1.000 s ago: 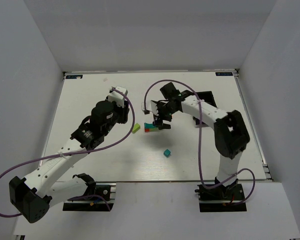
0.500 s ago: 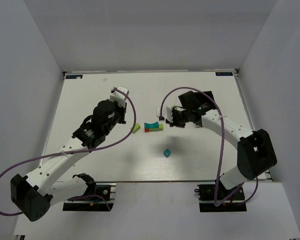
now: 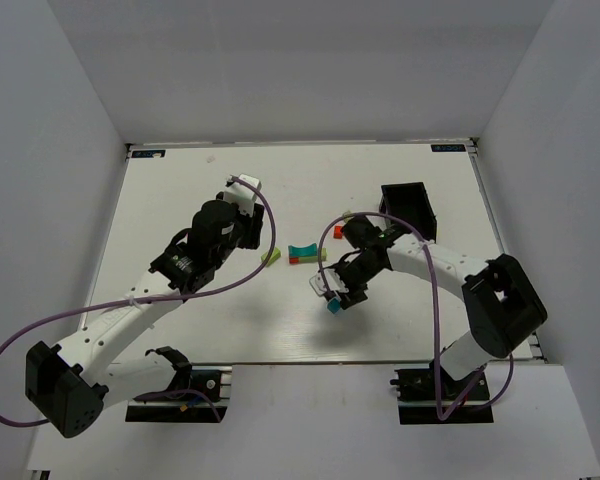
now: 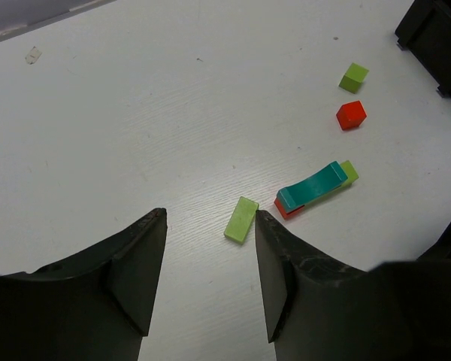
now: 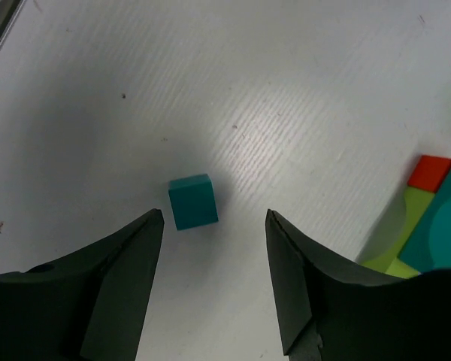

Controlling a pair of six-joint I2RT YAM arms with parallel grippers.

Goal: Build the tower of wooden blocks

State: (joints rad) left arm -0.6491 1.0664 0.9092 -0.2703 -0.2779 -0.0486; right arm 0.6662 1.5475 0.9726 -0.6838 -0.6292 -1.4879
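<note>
over teal cube [image 5: 192,201], right gripper [image 5: 214,218] parted, empty; left gripper [image 4: 210,219] parted, lime block [image 4: 241,219] ahead

White table [image 3: 180,190]: black bin [image 3: 408,208], teal cube [image 5: 192,201], wood block tower [image 4: 313,188].

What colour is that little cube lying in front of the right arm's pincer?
Teal. The little cube shows best in the right wrist view.

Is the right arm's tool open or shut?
Open. The right tool shows fingers apart in its wrist view, touching nothing; the small teal wooden cube lies loose.
</note>
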